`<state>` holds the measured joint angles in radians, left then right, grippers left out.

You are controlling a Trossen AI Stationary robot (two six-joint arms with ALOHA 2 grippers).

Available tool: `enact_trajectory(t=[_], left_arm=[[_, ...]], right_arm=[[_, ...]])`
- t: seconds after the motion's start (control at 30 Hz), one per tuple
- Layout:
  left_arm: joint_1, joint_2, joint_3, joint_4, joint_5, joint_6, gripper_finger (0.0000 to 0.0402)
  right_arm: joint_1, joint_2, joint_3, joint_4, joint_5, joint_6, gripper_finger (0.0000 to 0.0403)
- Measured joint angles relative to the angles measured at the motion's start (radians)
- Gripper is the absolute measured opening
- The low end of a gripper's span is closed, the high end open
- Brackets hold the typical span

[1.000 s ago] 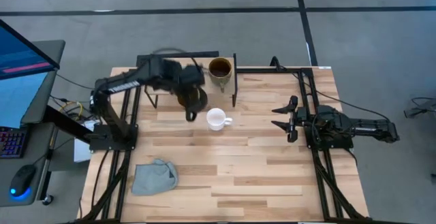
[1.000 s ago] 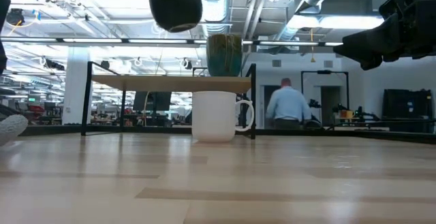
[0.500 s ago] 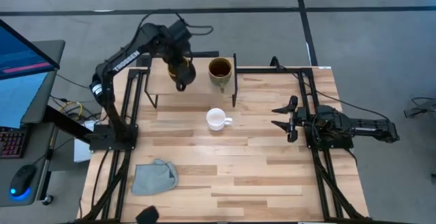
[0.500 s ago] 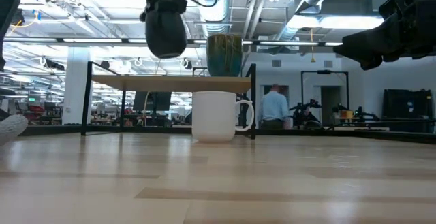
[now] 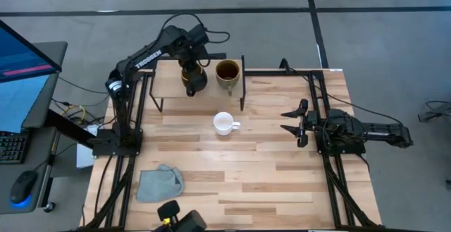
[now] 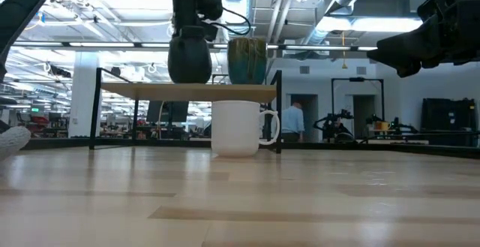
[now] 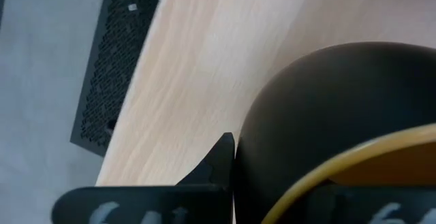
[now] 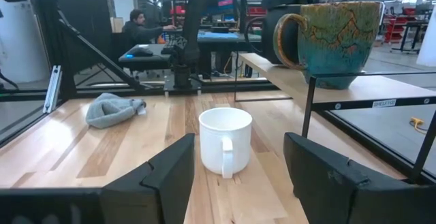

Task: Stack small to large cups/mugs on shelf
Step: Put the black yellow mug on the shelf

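Tabletop [image 5: 232, 182] carries the white mug [image 5: 224, 123] while the left pincer [image 5: 192, 73], pinching the dark mug [image 6: 188, 60], sets it on the shelf [image 6: 187, 91] beside the olive mug [image 5: 227, 72]; next, release, while the right pincer [image 5: 290, 122] waits spread

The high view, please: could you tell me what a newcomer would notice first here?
The left gripper holds the dark mug over the shelf, beside the olive-tan mug standing on it. The small white mug sits on the table in front of the shelf, and the right gripper waits open at the right edge.
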<state>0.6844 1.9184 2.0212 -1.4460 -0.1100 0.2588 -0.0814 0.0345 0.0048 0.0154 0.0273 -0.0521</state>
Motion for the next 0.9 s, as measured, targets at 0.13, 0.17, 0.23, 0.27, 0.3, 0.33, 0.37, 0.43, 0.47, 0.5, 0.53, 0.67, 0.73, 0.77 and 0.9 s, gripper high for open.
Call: enact_trajectory(t=[0.13,0.17,0.23,0.27,0.3,0.33,0.37,0.43,0.47,0.5,0.53,0.67,0.73,0.77,0.9], left_arm=[[0.01,0.011,0.002,0.006,-0.003,0.012,0.0012],[0.014,0.011,0.002,0.009,-0.001,0.012,0.0012],[0.017,0.011,0.003,0.012,-0.005,0.016,0.0012],[0.021,0.011,0.009,0.012,-0.007,0.018,0.0012],[0.023,0.013,0.018,0.013,-0.008,0.02,0.0012],[0.023,0.013,0.025,0.02,-0.01,0.032,0.0012],[0.023,0.013,0.033,0.03,-0.01,0.046,0.0012],[0.024,0.013,0.045,0.047,-0.006,0.062,0.0012],[0.024,0.013,0.05,0.054,-0.001,0.063,0.0012],[0.024,0.013,0.055,0.06,0.005,0.063,0.0012],[0.023,0.013,0.06,0.065,0.013,0.067,0.0012],[0.021,0.015,0.06,0.063,0.024,0.053,0.0012],[0.018,0.015,0.06,0.065,0.024,0.027,0.0012],[0.015,0.015,0.06,0.067,0.023,0.015,0.0012],[0.005,0.015,0.06,0.068,0.019,-0.017,0.0012]], right_arm=[[0.0,0.0,0.0,0.0,0.001,0.0,0.0244],[0.0,0.0,0.0,0.0,0.001,0.0,0.0244],[0.0,0.0,0.0,0.002,0.009,0.0,0.0244],[0.0,0.0,0.0,0.007,0.02,0.0,0.0244],[0.0,0.0,0.0,0.011,0.036,0.0,0.0244],[0.0,0.0,0.0,0.013,0.055,0.0,0.0244],[0.0,0.0,0.0,0.016,0.072,0.0,0.0244],[0.0,0.0,0.0,0.023,0.102,0.0,0.0244],[0.0,0.0,0.0,0.023,0.112,0.0,0.0244],[0.0,0.0,0.0,0.023,0.113,-0.001,0.0244],[0.0,0.0,0.0,0.023,0.113,0.0,0.0244],[0.0,0.0,0.0,0.023,0.113,-0.001,0.0244],[0.0,0.0,0.0,0.023,0.113,-0.001,0.0244],[0.0,0.0,0.0,0.023,0.113,-0.001,0.0244],[0.0,0.0,0.0,0.023,0.113,-0.001,0.0244]])
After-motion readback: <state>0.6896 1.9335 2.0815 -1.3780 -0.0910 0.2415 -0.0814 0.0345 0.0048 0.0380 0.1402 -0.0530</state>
